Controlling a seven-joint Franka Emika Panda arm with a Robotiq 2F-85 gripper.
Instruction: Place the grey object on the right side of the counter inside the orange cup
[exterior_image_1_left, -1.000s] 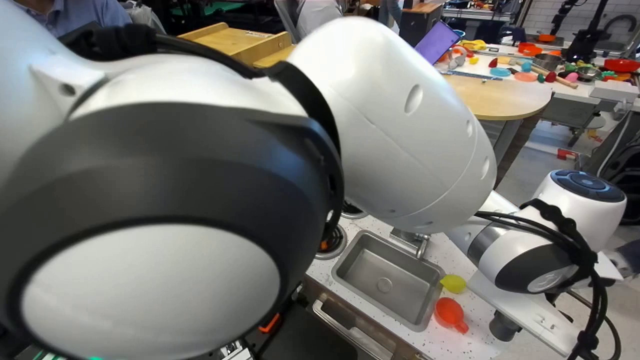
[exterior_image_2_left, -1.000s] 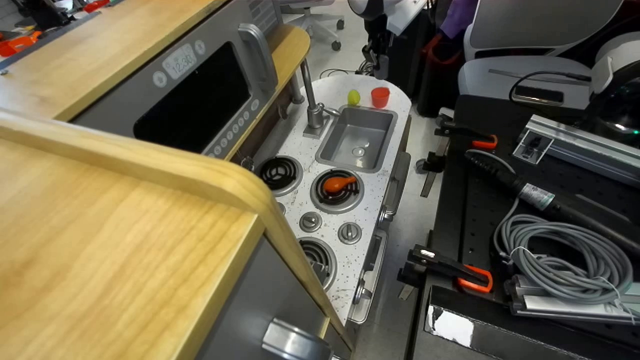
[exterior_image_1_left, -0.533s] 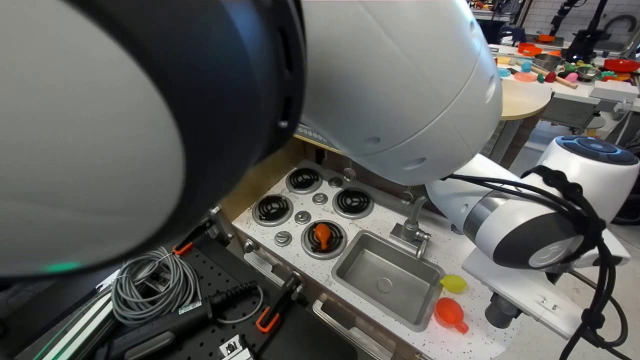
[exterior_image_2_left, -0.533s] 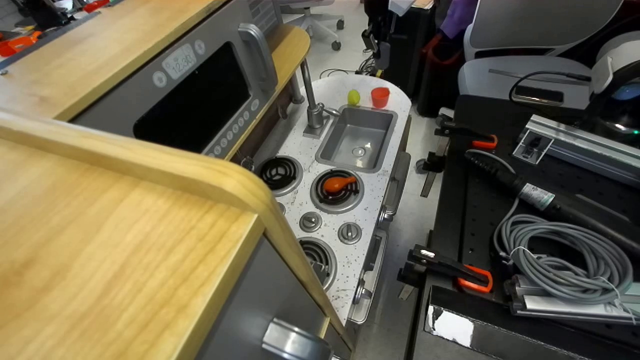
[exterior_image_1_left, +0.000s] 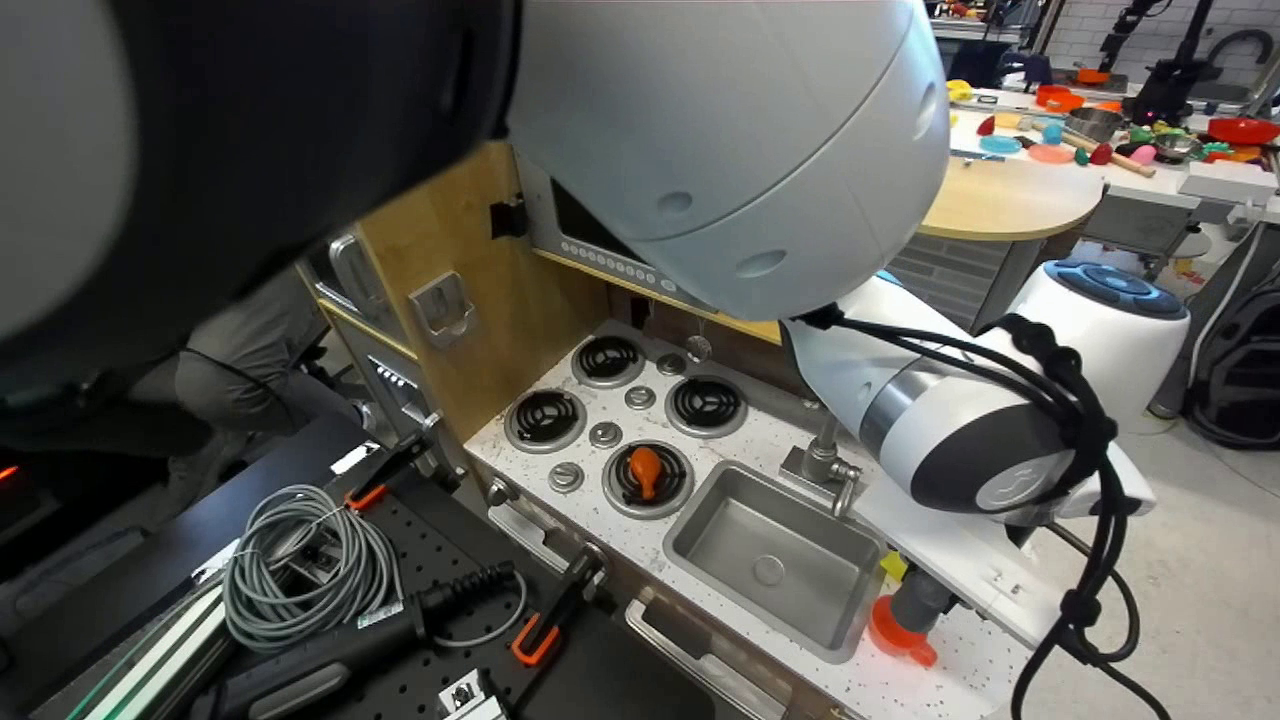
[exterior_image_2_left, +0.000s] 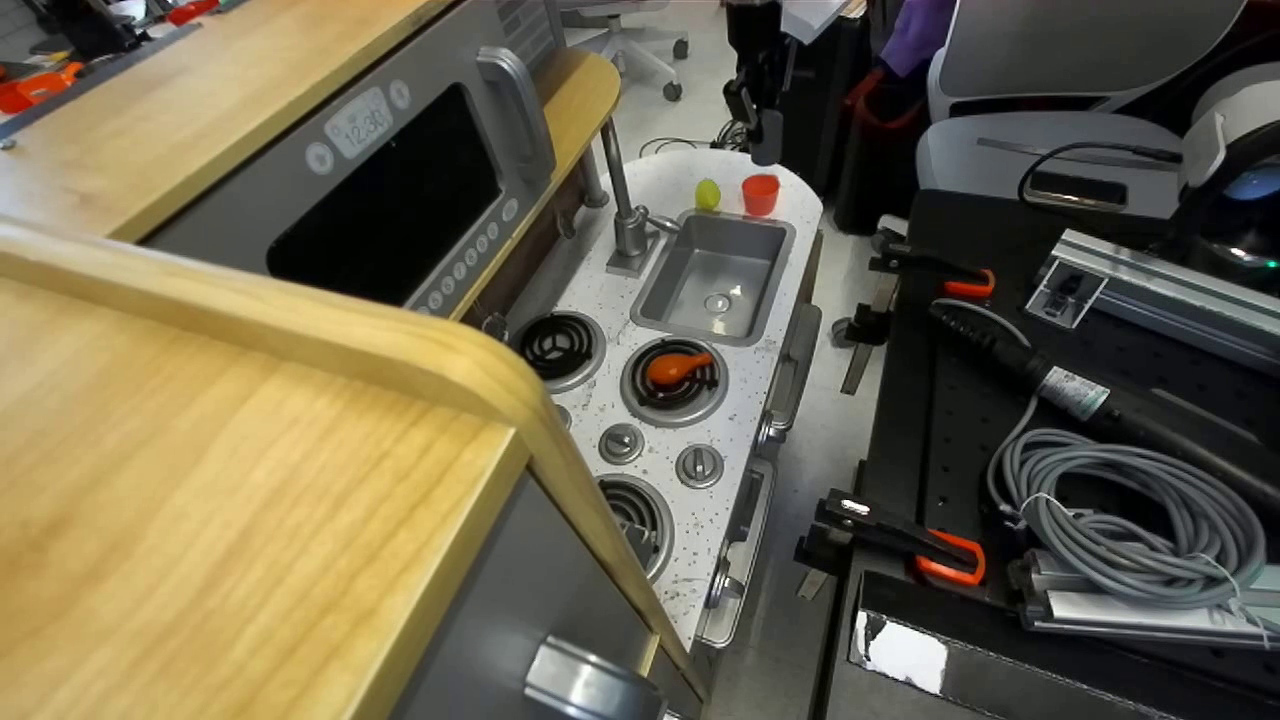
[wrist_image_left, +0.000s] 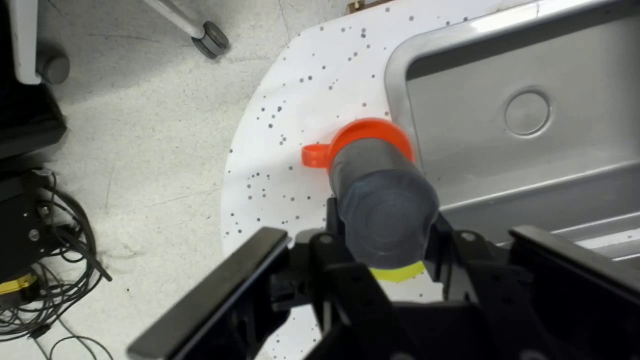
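Across the upper part of an exterior view, my white arm (exterior_image_1_left: 740, 140) takes up much of what I can see, its far end over the rounded end of the white speckled counter (exterior_image_1_left: 975, 665). Facing the counter's front, apart from it, I have the black bench (exterior_image_2_left: 960, 420). Set into the counter is the grey sink (exterior_image_2_left: 690, 285), its faucet (exterior_image_2_left: 631, 232) standing at the back edge, and next along comes a dark burner (exterior_image_2_left: 660, 412).

Through the wrist view I can check my gripper (wrist_image_left: 385, 222): it is clamped on the grey cylinder (wrist_image_left: 382, 200) from both sides. The orange cup (wrist_image_left: 370, 129) stands upright on the counter, just beside the end of the sink, with its handle pointing away from the sink. I have the cylinder up in the air just above the cup; in an exterior view I see white counter between its lower end and the cup's rim. How squarely it lines up with the opening, I cannot tell.

On the burner lies an orange piece (exterior_image_2_left: 672, 368), bulbous at one end and narrow at the other. Last, the yellow lemon (exterior_image_2_left: 708, 194) sits on the counter near the cup, apart from it; gripper and cylinder cover most of it from the wrist.
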